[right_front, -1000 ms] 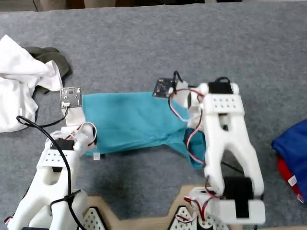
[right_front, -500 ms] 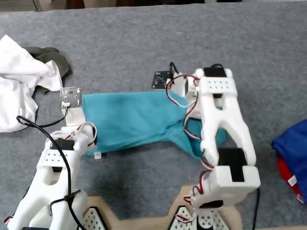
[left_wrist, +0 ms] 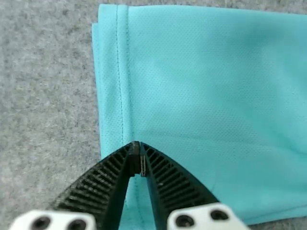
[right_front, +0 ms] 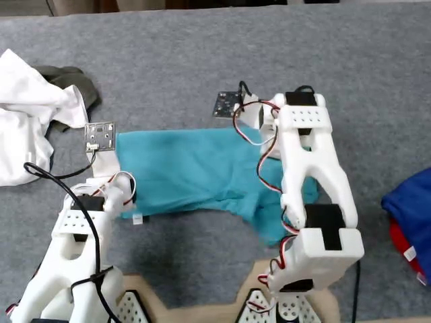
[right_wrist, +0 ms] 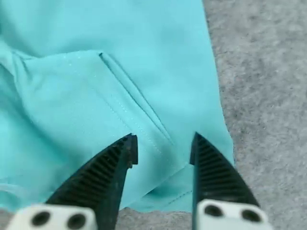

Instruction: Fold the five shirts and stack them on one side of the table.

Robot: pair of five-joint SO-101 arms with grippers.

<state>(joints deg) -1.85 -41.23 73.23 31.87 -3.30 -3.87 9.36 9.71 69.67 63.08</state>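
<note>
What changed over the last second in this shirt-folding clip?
The right arm reached farther across the table, and the teal shirt spread wider at its right end beneath it; the right claw is open above it. The left claw stayed shut on the hem; the white shirt and blue shirt lay still.

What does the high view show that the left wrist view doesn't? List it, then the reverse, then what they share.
High view, not left wrist: the white shirt, green shirt, blue shirt and red shirt at the sides of the table, and the right arm over the teal shirt.
Left wrist, not high: the left fingers shut on the teal shirt's hem, and the hem's stitch lines.
Both: the teal shirt spread on the grey table.
</note>
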